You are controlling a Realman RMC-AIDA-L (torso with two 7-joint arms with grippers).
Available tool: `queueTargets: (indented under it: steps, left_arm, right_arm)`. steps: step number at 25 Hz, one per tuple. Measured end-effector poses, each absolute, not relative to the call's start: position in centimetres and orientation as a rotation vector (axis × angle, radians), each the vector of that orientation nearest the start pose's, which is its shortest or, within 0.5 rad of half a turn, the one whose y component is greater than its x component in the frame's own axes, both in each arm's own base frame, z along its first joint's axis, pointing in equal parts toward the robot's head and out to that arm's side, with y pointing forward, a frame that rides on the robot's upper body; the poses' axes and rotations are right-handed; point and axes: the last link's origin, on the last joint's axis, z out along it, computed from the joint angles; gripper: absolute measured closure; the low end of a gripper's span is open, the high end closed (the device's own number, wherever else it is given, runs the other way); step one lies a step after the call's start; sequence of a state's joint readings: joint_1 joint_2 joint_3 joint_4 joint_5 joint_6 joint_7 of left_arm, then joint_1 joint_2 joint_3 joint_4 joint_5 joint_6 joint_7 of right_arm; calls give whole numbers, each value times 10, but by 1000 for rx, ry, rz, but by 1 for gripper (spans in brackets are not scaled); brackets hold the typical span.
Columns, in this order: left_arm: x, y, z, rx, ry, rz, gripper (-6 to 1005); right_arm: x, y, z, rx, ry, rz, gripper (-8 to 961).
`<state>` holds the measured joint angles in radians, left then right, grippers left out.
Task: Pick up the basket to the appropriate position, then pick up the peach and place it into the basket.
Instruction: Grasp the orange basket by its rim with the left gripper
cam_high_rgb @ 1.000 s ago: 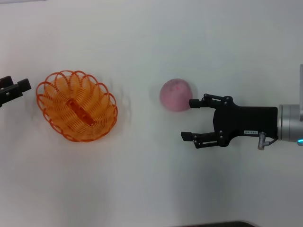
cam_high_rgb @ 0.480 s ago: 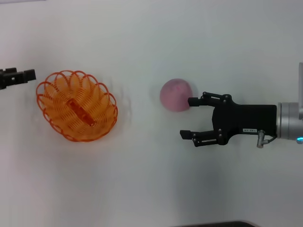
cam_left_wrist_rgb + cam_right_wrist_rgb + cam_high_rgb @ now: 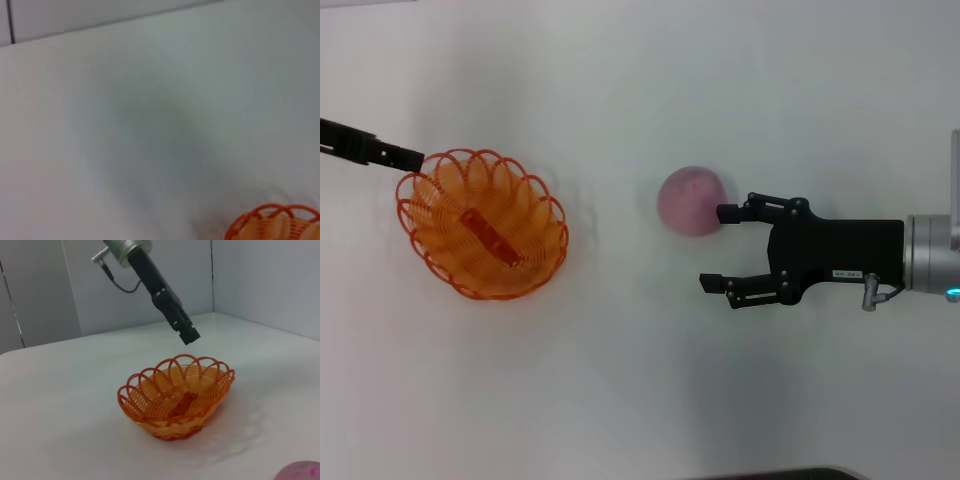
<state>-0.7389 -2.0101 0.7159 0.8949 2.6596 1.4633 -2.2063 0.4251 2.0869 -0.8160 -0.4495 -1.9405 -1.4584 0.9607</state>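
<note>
Left gripper [image 3: 412, 158] has moved in over the basket [image 3: 482, 224] rim (jaws look closed). Right gripper [image 3: 718, 248] spread wide, one fingertip touching the peach [image 3: 691, 200].

Black right gripper [image 3: 712, 248] on a silver wrist; left gripper [image 3: 410, 158] black.

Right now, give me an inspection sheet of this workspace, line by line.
Surface: white table, bare around the items.
Basket: orange wire, upright on the table, no fruit inside.
Peach: on the table, outside the basket.
Clutter: nothing seen.
Left gripper: above the basket's rim, not touching it.
Right gripper: open beside the peach, one fingertip at its side.
Cables: thin lead at the left wrist.
Surroundings: grey wall panels behind the table.
</note>
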Motion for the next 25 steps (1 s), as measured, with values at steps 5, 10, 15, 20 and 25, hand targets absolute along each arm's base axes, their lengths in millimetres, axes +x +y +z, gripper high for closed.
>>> queueTargets:
  steps: [5,10,15,20,25]
  left_arm:
    - [-247,406,46,-2468,-1177,337,277]
    - [-236,410,34,-2524,-1106,479,277]
    - [-227,409,21,-2589,-962,595,277]
    - [-221,413,15,-2616,-872,614,276]
    - [-217,417,14,-2607,-851,608,276]
  right_arm:
    - [299,279,-52,-2786,402,608,18]
    - [298,280,-52,-2792,400,607,18]
    - [298,279,-52,-2794,400,607,19]
    - [298,279,-52,-2794,400,608,19]
    - [298,280,-53,-2795,408,611,20]
